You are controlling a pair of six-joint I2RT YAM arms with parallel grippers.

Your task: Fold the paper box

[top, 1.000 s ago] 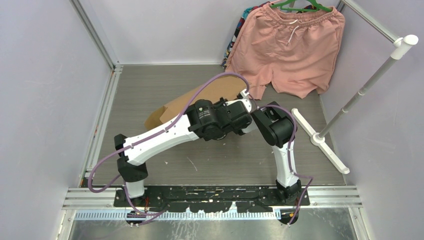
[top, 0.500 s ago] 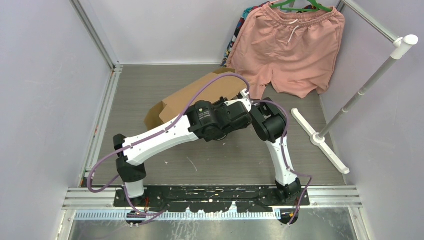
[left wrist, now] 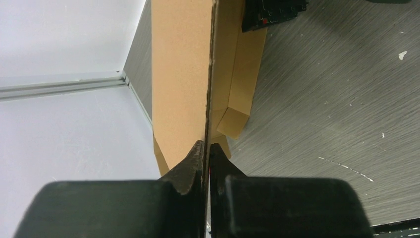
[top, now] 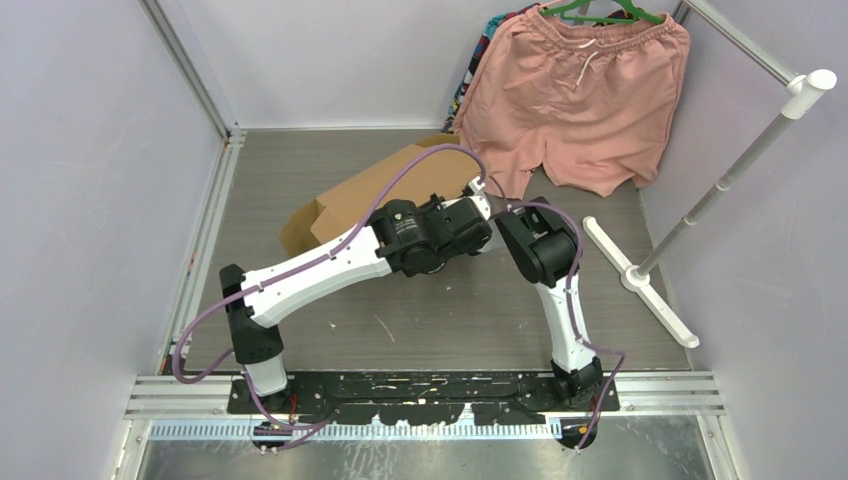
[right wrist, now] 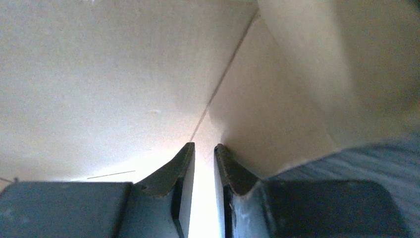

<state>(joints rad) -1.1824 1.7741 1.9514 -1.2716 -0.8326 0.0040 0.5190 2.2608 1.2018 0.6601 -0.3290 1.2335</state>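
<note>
Cardboard fold looks under way: your left gripper (left wrist: 205, 148) pinches the paper box (top: 340, 205) by its edge, your right gripper (right wrist: 204, 148) sits nearly closed against it, hold unclear, and next probably calls for bending it along a crease.

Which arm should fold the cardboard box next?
Left, probably. The left tool is shut on an edge of the paper box, so it can swing that panel. The right tool just noses against cardboard, with nothing clearly gripped.
</note>
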